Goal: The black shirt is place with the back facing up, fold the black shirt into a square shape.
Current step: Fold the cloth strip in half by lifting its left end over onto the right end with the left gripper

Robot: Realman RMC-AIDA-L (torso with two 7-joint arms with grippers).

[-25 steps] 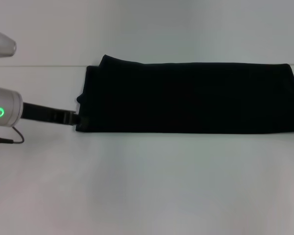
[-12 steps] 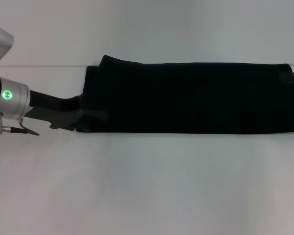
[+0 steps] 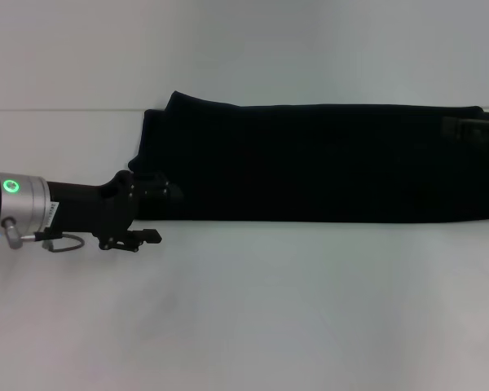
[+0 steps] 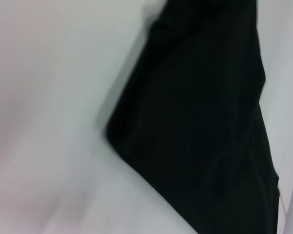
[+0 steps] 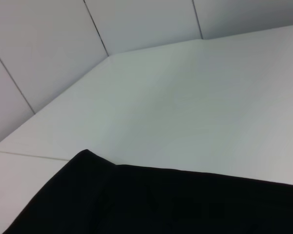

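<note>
The black shirt point(image 3: 318, 163) lies folded into a long flat band across the far half of the white table. It also shows in the left wrist view point(image 4: 200, 122) and in the right wrist view point(image 5: 161, 200). My left gripper point(image 3: 159, 214) is at the band's near left corner and looks open. One finger point(image 3: 169, 193) lies over the fabric edge and the other point(image 3: 149, 236) is out over the bare table. My right gripper point(image 3: 473, 130) is a dark shape over the shirt's far right corner, hard to make out against the cloth.
The white table point(image 3: 253, 309) stretches bare in front of the shirt. Its far edge meets a pale panelled wall point(image 5: 136, 19) well behind the shirt. A thin cable loop point(image 3: 61, 242) hangs under the left wrist.
My left arm has dropped, turned and reached right, opening its gripper at the shirt's near left corner. The right gripper has come into view over the far right corner. The shirt lies unmoved.
</note>
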